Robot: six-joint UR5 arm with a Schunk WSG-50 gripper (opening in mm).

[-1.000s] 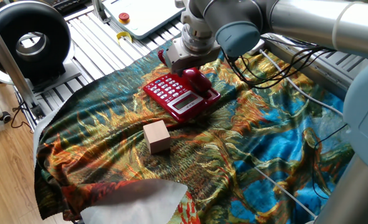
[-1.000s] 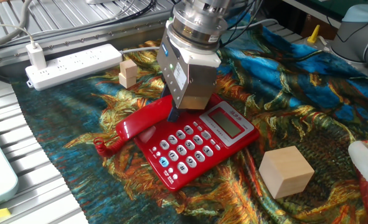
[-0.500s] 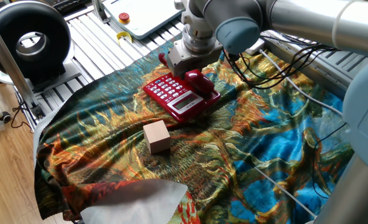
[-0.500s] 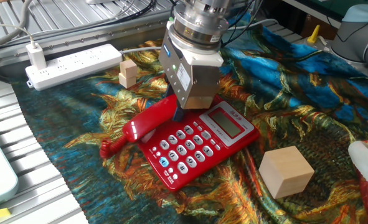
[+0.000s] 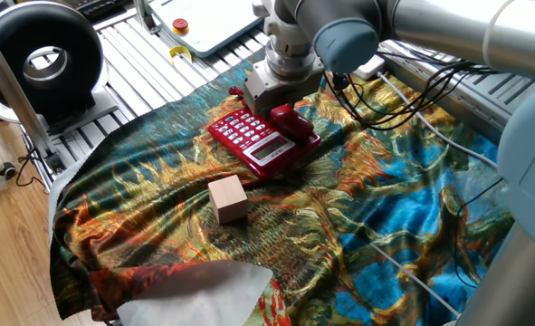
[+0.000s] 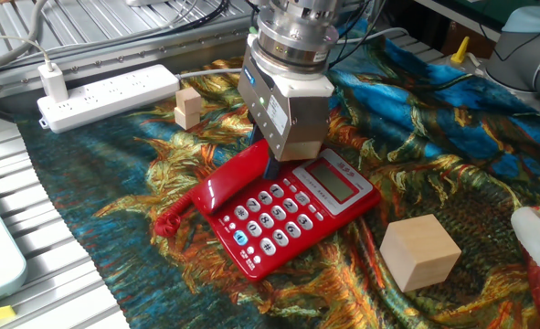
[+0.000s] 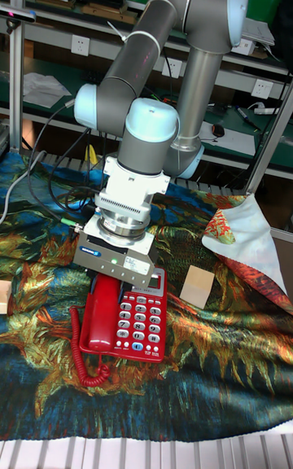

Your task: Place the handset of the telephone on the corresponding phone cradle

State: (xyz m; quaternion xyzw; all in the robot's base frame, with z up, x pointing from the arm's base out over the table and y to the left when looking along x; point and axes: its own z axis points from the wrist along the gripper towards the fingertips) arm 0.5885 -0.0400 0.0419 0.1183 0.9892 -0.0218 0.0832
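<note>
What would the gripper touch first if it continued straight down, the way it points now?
Most likely the phone cradle. The gripper points down, shut on the handset, which hangs just above that strip of the telephone; the exact gap is unclear.

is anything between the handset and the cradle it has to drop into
Nothing visible is. The gripper holds the handset along the phone cradle edge of the telephone; the wooden cube sits off to the side.

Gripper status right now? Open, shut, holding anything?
Gripper: shut on the handset, gripping it near the middle, over the telephone.
</note>
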